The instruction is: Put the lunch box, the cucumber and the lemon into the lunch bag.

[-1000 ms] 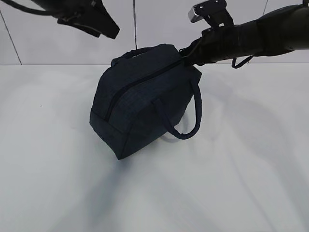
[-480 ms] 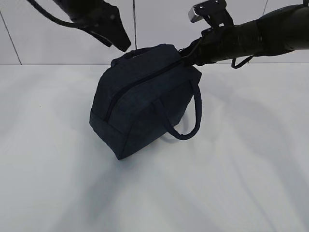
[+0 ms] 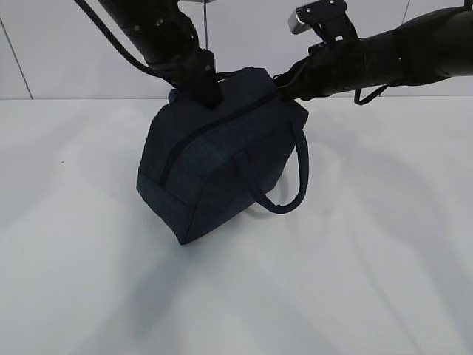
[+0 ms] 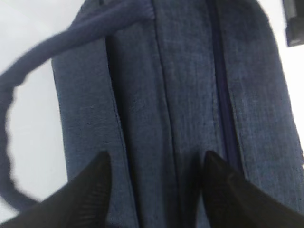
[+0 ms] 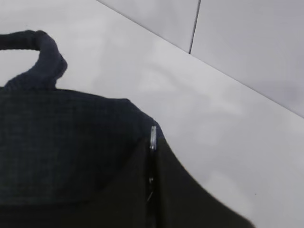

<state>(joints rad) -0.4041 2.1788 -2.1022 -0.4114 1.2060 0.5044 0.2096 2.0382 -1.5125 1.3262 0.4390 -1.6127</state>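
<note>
Lunch bag (image 3: 214, 159) zipped shut on table (image 3: 369, 259), contents hidden

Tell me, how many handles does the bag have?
2. One handle loops down the near side of the bag, over the table. The other handle peeks up behind the top, partly hidden by the left arm.

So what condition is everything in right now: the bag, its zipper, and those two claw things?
lunch bag: tilted on the table, resting on one lower edge.
zipper: closed along the length in view.
left end effector: open, fingers straddling the bag's top fabric.
right end effector: shut at the bag's upper corner, on the metal ring pull.
</note>
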